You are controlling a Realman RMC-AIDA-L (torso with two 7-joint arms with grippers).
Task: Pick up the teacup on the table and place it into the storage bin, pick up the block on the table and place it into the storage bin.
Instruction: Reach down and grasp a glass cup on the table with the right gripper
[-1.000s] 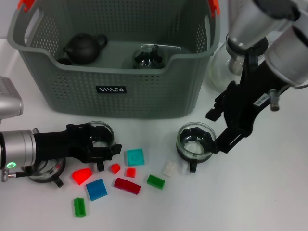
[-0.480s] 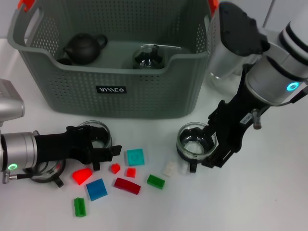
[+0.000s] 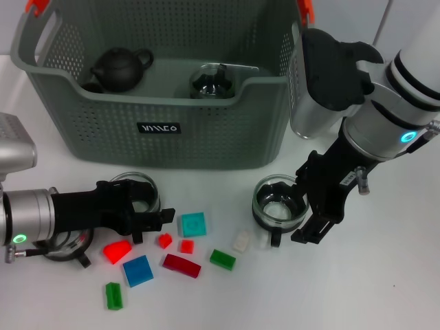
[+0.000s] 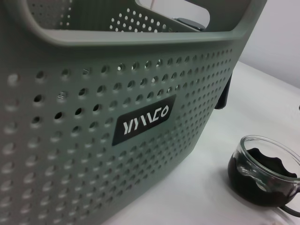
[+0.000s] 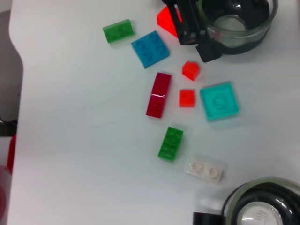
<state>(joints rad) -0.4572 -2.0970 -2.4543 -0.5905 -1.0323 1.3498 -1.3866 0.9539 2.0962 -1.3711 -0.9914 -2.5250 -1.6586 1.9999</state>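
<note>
The grey storage bin [image 3: 165,117] stands at the back, its perforated wall and label filling the left wrist view [image 4: 117,122]. My left gripper [image 3: 141,206] is shut on the rim of a glass teacup [image 3: 135,194] at front left; the right wrist view shows the cup [image 5: 239,21] too. A second glass teacup [image 3: 277,203] stands at centre right. My right gripper [image 3: 304,212] is open just beside that cup's right rim. Several coloured blocks lie between the cups, among them a teal block [image 3: 193,224], a dark red block [image 3: 181,265] and a green block [image 3: 222,259].
Inside the bin sit a black teapot [image 3: 120,67] and a glass teacup [image 3: 213,81]. Under my left arm lies another glass piece [image 3: 65,246]. A glass vessel [image 3: 306,117] stands right of the bin. Bare white table [image 3: 385,289] lies at front right.
My right arm has swung down and inward, bringing its gripper closer to the right teacup. My left gripper has shifted slightly down.
</note>
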